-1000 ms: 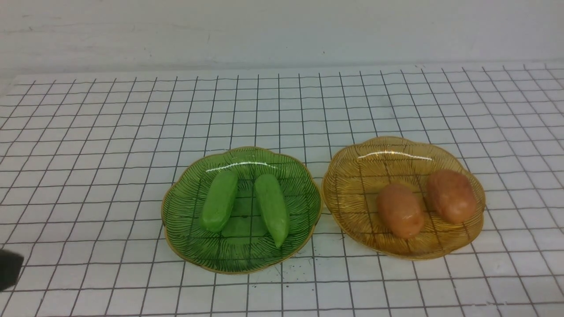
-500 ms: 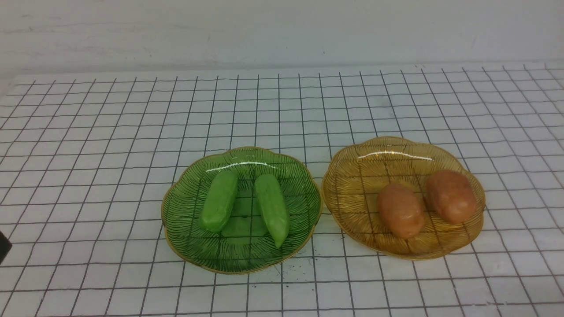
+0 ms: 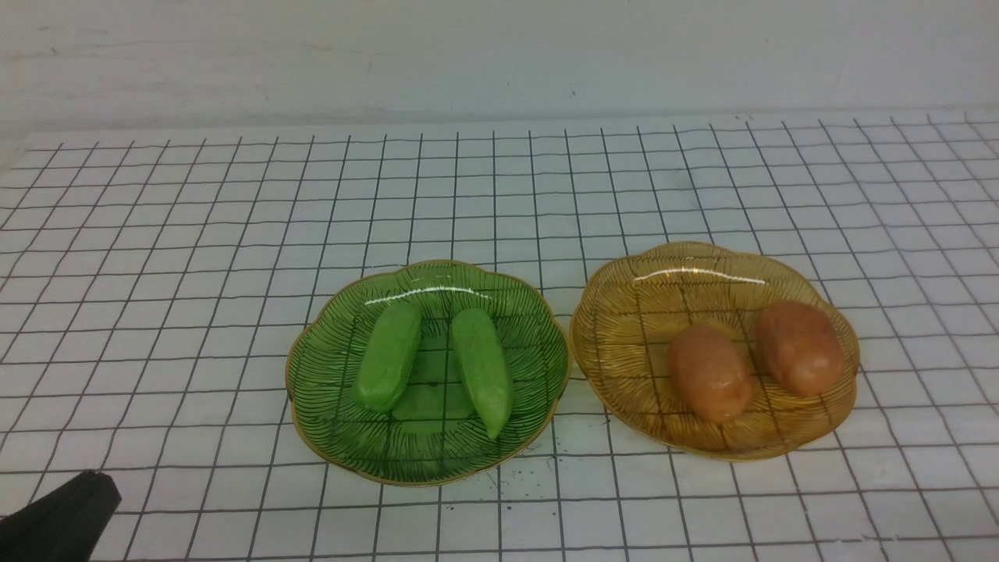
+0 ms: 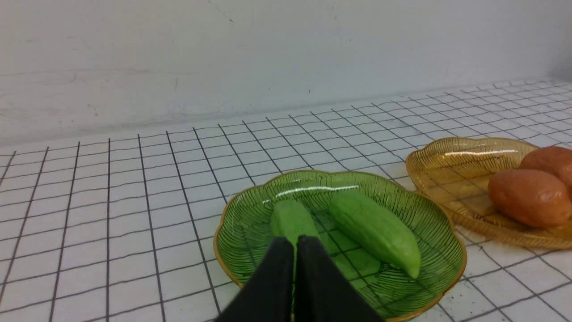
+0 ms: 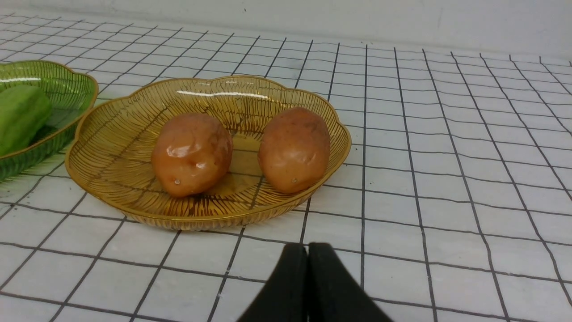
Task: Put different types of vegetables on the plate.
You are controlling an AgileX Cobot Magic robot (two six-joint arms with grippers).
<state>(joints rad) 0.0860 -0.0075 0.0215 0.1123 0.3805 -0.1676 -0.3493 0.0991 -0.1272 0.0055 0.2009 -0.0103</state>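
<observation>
Two light-green cucumber-like vegetables (image 3: 388,357) (image 3: 482,370) lie side by side in a green glass plate (image 3: 320,367) at the centre. To its right, two orange-brown potato-like vegetables (image 3: 708,373) (image 3: 798,347) lie in an amber glass plate (image 3: 624,312). My left gripper (image 3: 97,485) shows as a dark tip at the bottom left corner, well short of the green plate. In the left wrist view the left gripper (image 4: 295,240) is shut and empty, pointing at the left cucumber (image 4: 290,217). My right gripper (image 5: 307,247) is shut and empty, a little in front of the amber plate (image 5: 120,147); the front view does not show it.
Everything stands on a white table with a black grid (image 3: 156,273). A pale wall (image 3: 499,55) runs along the far edge. The two plates nearly touch each other.
The left gripper's dark tip has moved from the left edge to the bottom left corner and reaches further into the front view. Plates and vegetables have not moved.
</observation>
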